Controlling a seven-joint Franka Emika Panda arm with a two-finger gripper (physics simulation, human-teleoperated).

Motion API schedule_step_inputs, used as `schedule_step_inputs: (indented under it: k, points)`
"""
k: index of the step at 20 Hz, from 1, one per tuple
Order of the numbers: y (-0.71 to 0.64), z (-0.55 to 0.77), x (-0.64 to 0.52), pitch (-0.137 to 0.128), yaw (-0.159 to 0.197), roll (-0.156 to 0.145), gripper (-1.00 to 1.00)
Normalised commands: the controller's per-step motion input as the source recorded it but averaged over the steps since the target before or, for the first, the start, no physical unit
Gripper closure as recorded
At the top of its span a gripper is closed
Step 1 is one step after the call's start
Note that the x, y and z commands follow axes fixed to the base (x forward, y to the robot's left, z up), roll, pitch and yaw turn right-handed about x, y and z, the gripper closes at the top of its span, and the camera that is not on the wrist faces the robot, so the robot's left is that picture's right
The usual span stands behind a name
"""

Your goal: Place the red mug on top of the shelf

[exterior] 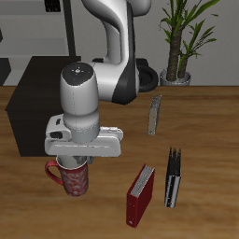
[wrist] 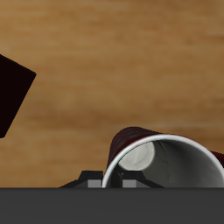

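Red mug: the red mug point(exterior: 73, 177) sat upright on the table point(exterior: 201, 121), directly under the gripper point(exterior: 77, 163), near the table's front edge. In the wrist view the red mug point(wrist: 162, 157) was close up at the lower right, with its light rim and grey inside showing.

Handle: it stuck out on the mug's left side in the exterior view.

Gripper: it was right down at the mug's rim, hand pointing straight down. Fingers were mostly hidden behind the hand and the mug, so honestly I couldn't tell if they were apart or clamped on the rim.

Shelf: the shelf point(exterior: 42, 98) was the big black box just behind the gripper, farther back on the table. Its flat top was higher than the mug. A dark corner of the red book showed in the wrist view too.

Red book: the red book point(exterior: 140, 196) stood upright beside the mug, near the front edge, apart from it.

Black book: the black book point(exterior: 174, 177) stood just past the red one, farther from the gripper.

Grey book: the grey book point(exterior: 155, 114) stood farther back, well apart from the mug.

Plant: a potted plant point(exterior: 182, 37) was behind the table.
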Motion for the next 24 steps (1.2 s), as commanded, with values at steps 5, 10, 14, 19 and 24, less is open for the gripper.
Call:
schedule_step_inputs:
  k: [5,10,14,19,24]
  points:
    - [0.00,0.08,-0.01,-0.008,-0.007,0.008,1.00]
    - [-0.03,0.26,-0.06,-0.029,0.011,-0.009,1.00]
    - [0.02,0.50,-0.17,-0.064,0.035,0.000,1.00]
    - [-0.03,0.62,-0.22,-0.073,0.026,-0.004,1.00]
    - [-0.11,0.76,-0.32,-0.086,0.025,-0.024,1.00]
